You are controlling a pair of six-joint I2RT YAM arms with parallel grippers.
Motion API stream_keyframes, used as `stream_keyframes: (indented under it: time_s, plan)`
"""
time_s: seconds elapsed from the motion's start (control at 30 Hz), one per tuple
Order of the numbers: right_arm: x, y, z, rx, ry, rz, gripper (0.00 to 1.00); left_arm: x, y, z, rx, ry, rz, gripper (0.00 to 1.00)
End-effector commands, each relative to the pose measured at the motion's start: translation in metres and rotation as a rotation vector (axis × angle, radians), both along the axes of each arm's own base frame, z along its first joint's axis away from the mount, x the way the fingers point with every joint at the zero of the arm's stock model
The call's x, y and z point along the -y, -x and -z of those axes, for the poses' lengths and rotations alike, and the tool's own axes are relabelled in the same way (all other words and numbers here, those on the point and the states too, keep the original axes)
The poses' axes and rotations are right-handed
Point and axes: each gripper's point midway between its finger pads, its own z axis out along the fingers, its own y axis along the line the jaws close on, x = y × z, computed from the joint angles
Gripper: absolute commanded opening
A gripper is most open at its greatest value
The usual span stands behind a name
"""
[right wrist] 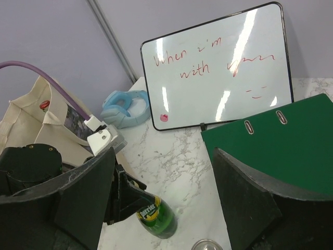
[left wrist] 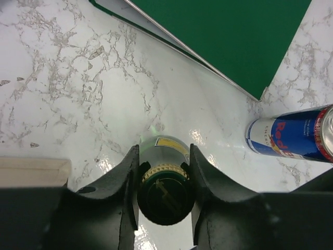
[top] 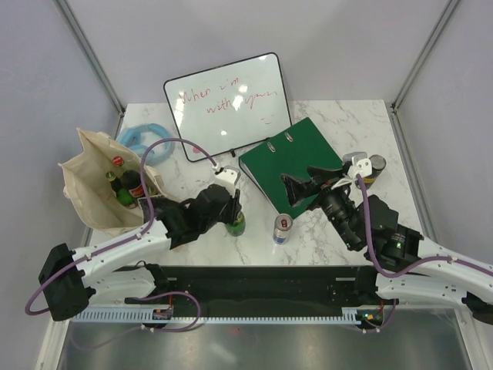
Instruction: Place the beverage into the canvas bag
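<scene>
A green Perrier bottle [top: 236,224] is on the marble table, right of the beige canvas bag [top: 88,181]. My left gripper [top: 232,206] is shut on the bottle's neck just under the cap; in the left wrist view the fingers [left wrist: 127,172] press both sides of the bottle [left wrist: 165,151]. The bag stands open and holds a red-capped dark bottle [top: 120,164] and a green bottle [top: 123,194]. My right gripper [top: 295,190] is open and empty above the green binder's near edge; its view shows the Perrier bottle [right wrist: 158,219] and the bag [right wrist: 28,112].
A Red Bull can [top: 283,228] stands just right of the bottle and lies at the right in the left wrist view [left wrist: 291,134]. A green binder [top: 296,158], a whiteboard [top: 227,104], a blue ring [top: 142,139] and a dark can [top: 375,166] sit behind.
</scene>
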Motion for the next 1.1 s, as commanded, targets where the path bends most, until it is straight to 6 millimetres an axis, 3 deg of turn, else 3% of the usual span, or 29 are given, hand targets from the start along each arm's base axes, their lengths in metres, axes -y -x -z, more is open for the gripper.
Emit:
stream_keyframes:
  time_s: [0.0,0.2,0.23,0.3,0.33,0.4,0.43,0.5,0.53,0.73,0.9,1.07]
  plan:
    - [0.002,-0.001,-0.002,0.005,-0.007,0.015,0.83,-0.008,-0.004,-0.009,-0.003,-0.045,-0.046,0.02]
    - [0.004,-0.001,-0.002,0.005,-0.014,0.018,0.83,-0.010,-0.008,-0.058,0.062,-0.044,-0.030,0.02]
    - [0.004,-0.001,-0.003,0.006,-0.016,0.018,0.83,-0.008,-0.011,-0.078,0.091,-0.022,-0.030,0.02]
    - [0.005,-0.001,-0.003,0.005,-0.017,0.019,0.83,-0.013,-0.011,-0.095,0.117,-0.050,-0.017,0.02]
    - [0.004,-0.001,-0.003,0.005,-0.016,0.018,0.83,-0.011,-0.014,-0.120,0.152,-0.024,-0.015,0.02]
    - [0.004,-0.001,-0.003,0.006,-0.016,0.016,0.83,-0.016,-0.017,-0.135,0.174,-0.071,-0.009,0.02]
    - [0.005,0.000,-0.005,0.007,-0.020,0.016,0.83,-0.017,-0.020,-0.162,0.210,-0.052,-0.019,0.02]
    - [0.005,0.000,-0.007,0.010,-0.022,0.015,0.83,-0.029,-0.023,-0.176,0.234,-0.125,-0.043,0.02]
    - [0.005,0.000,-0.008,0.011,-0.026,0.012,0.83,-0.035,-0.025,-0.203,0.277,-0.105,-0.066,0.02]
    - [0.009,0.004,-0.020,0.031,-0.043,-0.003,0.83,-0.087,-0.036,-0.279,0.412,-0.129,-0.195,0.02]
    - [0.014,0.005,-0.027,0.037,-0.046,-0.001,0.83,-0.140,-0.048,-0.309,0.446,-0.160,-0.308,0.02]
    - [0.018,0.007,-0.026,0.037,-0.046,-0.001,0.83,-0.188,-0.048,-0.337,0.498,-0.206,-0.428,0.02]
